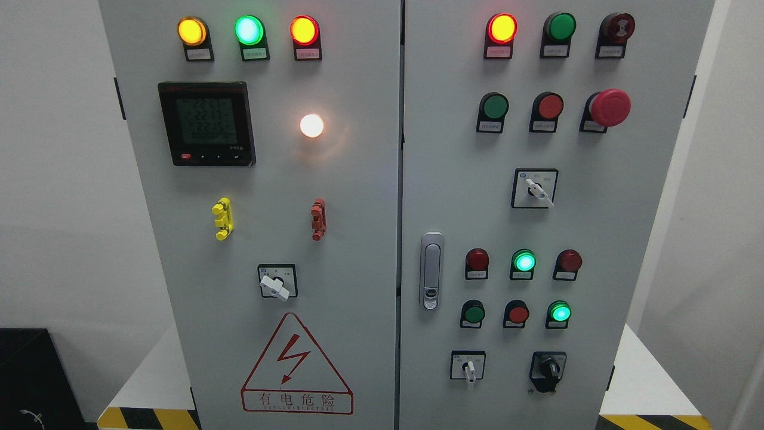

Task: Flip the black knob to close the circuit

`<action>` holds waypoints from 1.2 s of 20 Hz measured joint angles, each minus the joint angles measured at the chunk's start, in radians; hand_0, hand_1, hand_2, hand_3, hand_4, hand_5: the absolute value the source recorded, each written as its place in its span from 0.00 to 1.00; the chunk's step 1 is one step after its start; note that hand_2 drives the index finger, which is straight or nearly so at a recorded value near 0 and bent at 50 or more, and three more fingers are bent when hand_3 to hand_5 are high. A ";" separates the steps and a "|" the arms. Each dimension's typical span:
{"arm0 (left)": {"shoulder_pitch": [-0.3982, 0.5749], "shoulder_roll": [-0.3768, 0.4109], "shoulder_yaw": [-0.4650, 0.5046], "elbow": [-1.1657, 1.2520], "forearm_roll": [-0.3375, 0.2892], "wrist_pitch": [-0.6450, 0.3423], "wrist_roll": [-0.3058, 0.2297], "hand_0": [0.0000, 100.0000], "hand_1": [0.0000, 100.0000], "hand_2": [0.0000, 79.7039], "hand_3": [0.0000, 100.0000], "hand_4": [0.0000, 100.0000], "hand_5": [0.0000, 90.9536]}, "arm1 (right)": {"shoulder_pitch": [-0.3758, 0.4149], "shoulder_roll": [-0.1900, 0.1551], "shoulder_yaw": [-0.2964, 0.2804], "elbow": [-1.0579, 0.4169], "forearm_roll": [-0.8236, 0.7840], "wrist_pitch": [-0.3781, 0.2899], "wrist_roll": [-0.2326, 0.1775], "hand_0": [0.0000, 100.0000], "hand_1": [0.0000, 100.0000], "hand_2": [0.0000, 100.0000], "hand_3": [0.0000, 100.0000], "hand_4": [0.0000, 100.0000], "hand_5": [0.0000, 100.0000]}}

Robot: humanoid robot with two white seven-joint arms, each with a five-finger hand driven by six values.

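The black knob (547, 371) sits at the lower right of the grey control cabinet's right door (597, 239), its handle pointing down and slightly left. To its left is a white selector switch (469, 367). Neither of my hands nor arms shows anywhere in the head view.
The right door carries a red mushroom stop button (609, 107), another white selector (537, 190), several lit and unlit lamps and a metal door latch (431, 270). The left door has a meter (206, 123), a white selector (276, 284), yellow and red handles, and a hazard triangle (296, 365).
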 measured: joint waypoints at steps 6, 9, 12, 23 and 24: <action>0.000 0.000 0.000 0.000 0.000 0.000 0.000 0.00 0.00 0.00 0.00 0.00 0.00 | -0.002 -0.001 -0.046 -0.182 0.143 0.062 0.000 0.00 0.13 0.76 0.92 0.74 0.72; 0.000 0.000 0.000 0.000 0.000 0.000 0.000 0.00 0.00 0.00 0.00 0.00 0.00 | -0.006 -0.001 -0.070 -0.266 0.218 0.107 0.006 0.00 0.14 0.77 0.92 0.74 0.73; 0.000 0.000 0.000 0.000 0.000 0.000 0.000 0.00 0.00 0.00 0.00 0.00 0.00 | -0.009 -0.001 -0.088 -0.346 0.282 0.138 0.007 0.00 0.15 0.77 0.92 0.75 0.73; 0.000 0.000 0.000 0.000 0.000 0.000 0.000 0.00 0.00 0.00 0.00 0.00 0.00 | -0.074 0.001 -0.132 -0.563 0.468 0.253 0.053 0.00 0.15 0.78 0.93 0.75 0.74; 0.000 0.000 0.000 0.000 0.000 0.000 0.000 0.00 0.00 0.00 0.00 0.00 0.00 | -0.084 0.004 -0.135 -0.576 0.482 0.258 0.058 0.00 0.15 0.78 0.93 0.75 0.74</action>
